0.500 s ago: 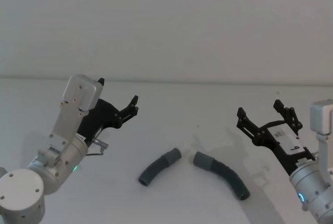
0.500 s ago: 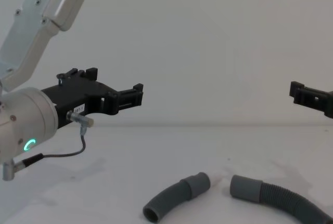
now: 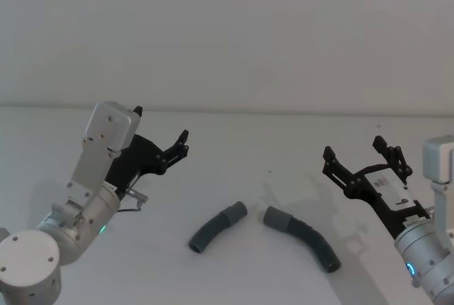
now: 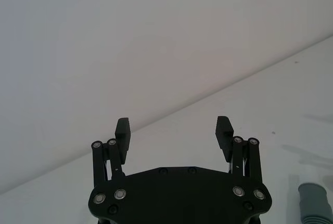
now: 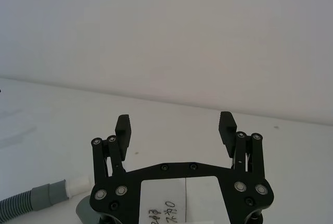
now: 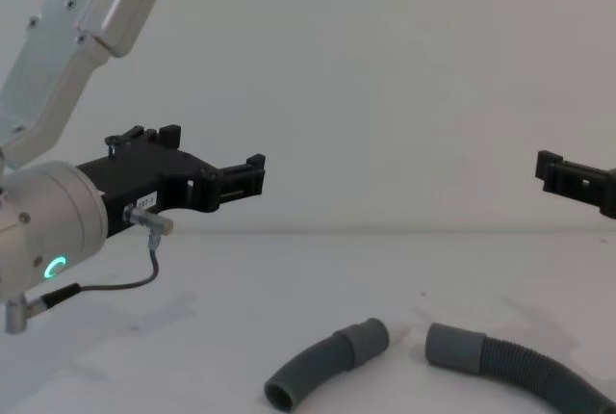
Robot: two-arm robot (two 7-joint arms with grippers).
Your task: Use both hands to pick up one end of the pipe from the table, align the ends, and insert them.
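Two dark grey corrugated pieces of the pipe lie on the white table. The left piece (image 3: 216, 226) (image 6: 322, 368) and the right piece (image 3: 303, 238) (image 6: 525, 372) curve away from each other. Their ends, the left cuff (image 3: 236, 211) (image 6: 367, 337) and the wider right cuff (image 3: 274, 217) (image 6: 454, 348), face each other a small gap apart. A narrow white tip (image 5: 78, 184) caps the left piece's cuff. My left gripper (image 3: 162, 125) (image 4: 173, 127) (image 6: 217, 159) hovers open, up and to the left of the pipe. My right gripper (image 3: 353, 147) (image 5: 175, 122) hovers open to the right, its fingertip (image 6: 551, 168) at the chest view's edge.
The white table (image 3: 234, 142) runs back to a plain white wall. A thin grey cable (image 6: 115, 284) loops from the left wrist. Free table surface lies all around the two hose pieces.
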